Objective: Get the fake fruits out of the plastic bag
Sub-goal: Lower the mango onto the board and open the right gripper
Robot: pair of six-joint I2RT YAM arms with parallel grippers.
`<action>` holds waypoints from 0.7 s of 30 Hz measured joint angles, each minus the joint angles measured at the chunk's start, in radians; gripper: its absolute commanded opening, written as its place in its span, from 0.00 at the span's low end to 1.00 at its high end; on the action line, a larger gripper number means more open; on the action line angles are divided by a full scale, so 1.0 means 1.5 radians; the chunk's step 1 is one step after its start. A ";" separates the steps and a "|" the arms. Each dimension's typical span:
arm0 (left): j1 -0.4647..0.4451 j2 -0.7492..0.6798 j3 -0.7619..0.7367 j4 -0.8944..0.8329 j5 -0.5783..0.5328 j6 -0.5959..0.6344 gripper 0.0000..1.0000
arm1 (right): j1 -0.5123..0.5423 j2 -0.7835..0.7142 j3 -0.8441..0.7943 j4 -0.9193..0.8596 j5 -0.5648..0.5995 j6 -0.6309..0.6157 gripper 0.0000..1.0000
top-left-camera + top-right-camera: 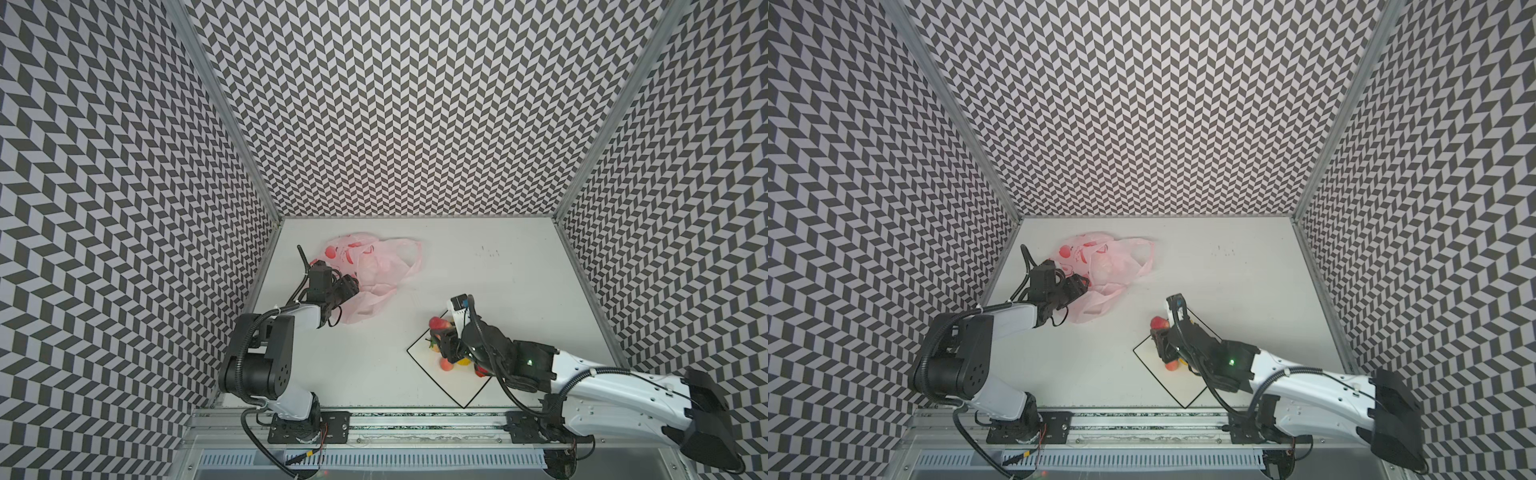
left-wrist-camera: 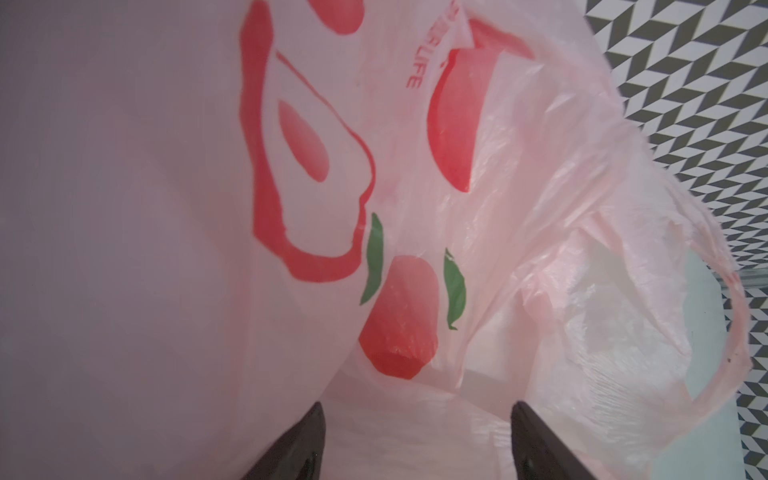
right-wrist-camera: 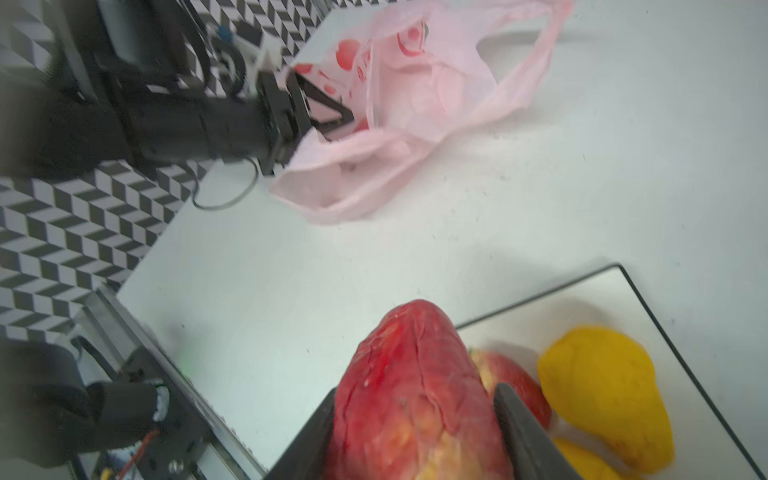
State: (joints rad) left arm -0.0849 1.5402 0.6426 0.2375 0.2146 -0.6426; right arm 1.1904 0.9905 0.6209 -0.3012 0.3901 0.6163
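Observation:
The plastic bag [image 1: 374, 270] [image 1: 1108, 266] lies crumpled at the back left of the table, pale pink with red fruit prints. My left gripper [image 1: 353, 286] [image 2: 415, 405] is open at the bag's left side, its jaws wide apart over the bag's film [image 2: 540, 208]. No fruit shows inside the bag. My right gripper [image 1: 442, 332] [image 3: 415, 390] is shut on a red pointed fruit [image 3: 415, 395] [image 1: 1158, 323], held above the far corner of the white plate [image 1: 453, 386]. On the plate lie yellow fruits [image 3: 602, 395], a red-pink one [image 3: 519, 390] and a small pink peach [image 1: 446, 365].
The black-rimmed square plate [image 1: 1179, 386] sits at the front right, partly under the right arm. Patterned walls close in the left, back and right sides. A metal rail [image 1: 415, 419] runs along the front edge. The left arm [image 3: 187, 124] reaches to the bag.

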 measured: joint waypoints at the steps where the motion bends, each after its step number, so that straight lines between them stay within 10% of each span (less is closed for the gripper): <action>1: 0.000 -0.017 0.000 -0.001 0.001 0.006 0.78 | 0.020 -0.013 -0.013 -0.020 0.011 0.020 0.53; 8: -0.004 -0.168 0.026 -0.041 0.000 0.043 0.81 | 0.145 -0.055 -0.084 -0.145 0.058 0.189 0.54; 21: -0.004 -0.290 0.040 -0.144 -0.026 0.064 0.78 | 0.149 -0.012 -0.164 -0.125 0.060 0.297 0.66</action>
State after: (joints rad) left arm -0.0910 1.1046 0.7033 0.0212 0.1761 -0.5472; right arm 1.4136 0.9718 0.3744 -0.4892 0.4793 1.0615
